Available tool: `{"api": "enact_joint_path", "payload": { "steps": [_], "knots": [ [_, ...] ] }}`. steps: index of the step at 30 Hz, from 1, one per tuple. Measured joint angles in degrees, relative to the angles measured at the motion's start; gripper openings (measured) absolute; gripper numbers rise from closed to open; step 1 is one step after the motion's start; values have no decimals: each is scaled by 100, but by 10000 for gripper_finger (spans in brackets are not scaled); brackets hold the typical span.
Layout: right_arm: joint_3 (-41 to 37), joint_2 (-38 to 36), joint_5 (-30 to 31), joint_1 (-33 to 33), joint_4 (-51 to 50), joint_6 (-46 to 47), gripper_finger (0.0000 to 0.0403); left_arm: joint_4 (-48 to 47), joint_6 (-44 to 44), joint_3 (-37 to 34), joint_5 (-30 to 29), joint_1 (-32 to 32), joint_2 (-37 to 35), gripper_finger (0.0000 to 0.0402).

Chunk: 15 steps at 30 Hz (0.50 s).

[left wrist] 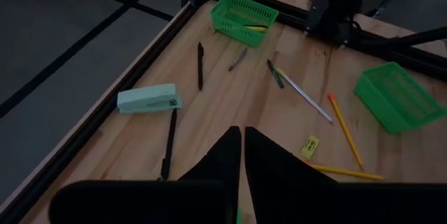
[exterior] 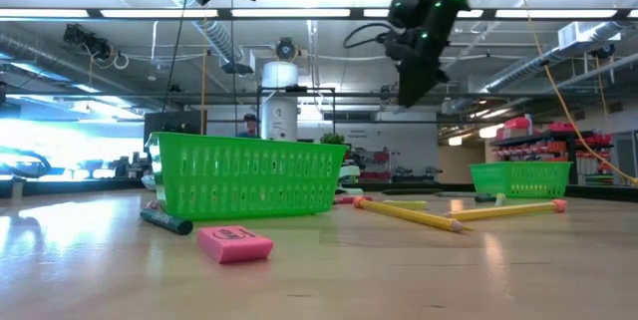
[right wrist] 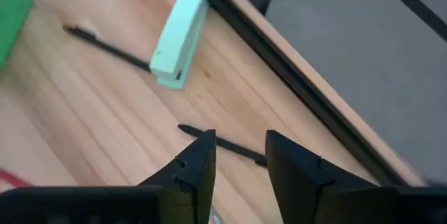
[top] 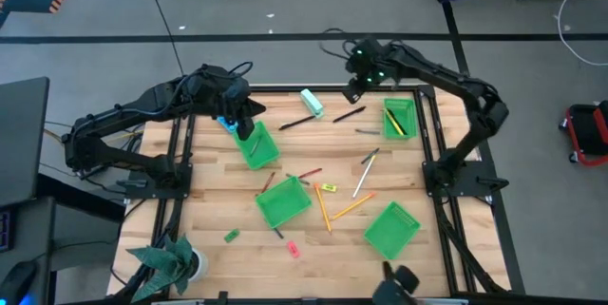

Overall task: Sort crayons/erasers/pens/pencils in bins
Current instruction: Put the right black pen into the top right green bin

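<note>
The left arm is reached in from the table's left edge, bent at the elbow, with the left gripper (top: 245, 120) held above the far-left bin (top: 256, 145); its fingers (left wrist: 227, 161) are pressed together, and nothing is seen between them. The right arm is folded up from the right edge and stretched across the far side, with the right gripper (top: 359, 82) raised high above the far edge. Its fingers (right wrist: 199, 165) are spread apart and empty, with a dark pen (right wrist: 223, 142) seen on the wood below them. Another dark pen (top: 296, 121) is laid just beside the pale teal block (top: 312, 103).

One bin (top: 400, 118) at the far right is seen to hold a yellow and a dark stick. Two pencils (top: 323, 208) are laid in a V between the middle bin (top: 283, 202) and the near-right bin (top: 391, 230). A pink eraser (exterior: 234, 243) is lain near the front edge, a green eraser (top: 231, 236) to its left, and a yellow eraser (top: 329, 187) near the centre.
</note>
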Motion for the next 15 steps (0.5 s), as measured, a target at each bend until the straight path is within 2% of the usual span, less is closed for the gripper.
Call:
{"api": "enact_joint_path", "payload": {
  "steps": [5, 9, 15],
  "knots": [
    [555, 709, -43, -26, -390, -1207, 131, -24, -25, 0, 4, 0, -27, 21],
    [571, 1026, -88, -72, -513, -2212, 131, -19, -64, 0, 4, 0, -25, 27],
    [494, 1399, -258, -28, -688, -3582, 131, -54, -699, 0, 30, -61, -64, 31]
  ]
}}
